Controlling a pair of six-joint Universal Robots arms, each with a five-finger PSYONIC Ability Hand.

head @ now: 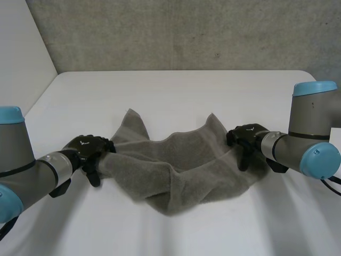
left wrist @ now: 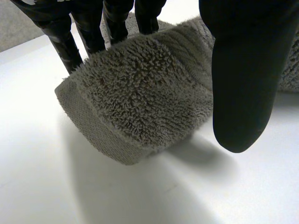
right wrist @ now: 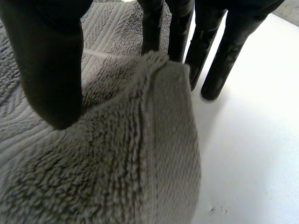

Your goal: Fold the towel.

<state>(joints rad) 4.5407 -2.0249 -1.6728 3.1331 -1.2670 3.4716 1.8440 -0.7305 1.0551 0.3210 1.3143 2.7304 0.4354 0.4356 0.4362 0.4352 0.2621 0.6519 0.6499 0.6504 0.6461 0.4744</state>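
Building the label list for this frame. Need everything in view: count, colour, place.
towel: one, grey, crumpled on the middle of the table, between the two hands.
table: one, white, under everything.
wall: one, grey, behind the table.
panel: one, white, at the table's far left.
left arm: one, grey with light-blue cap, near left.
right arm: one, grey with light-blue cap, near right.
left hand: one, black, pinching the towel's left end between fingers and thumb.
right hand: one, black, pinching the towel's right end the same way.
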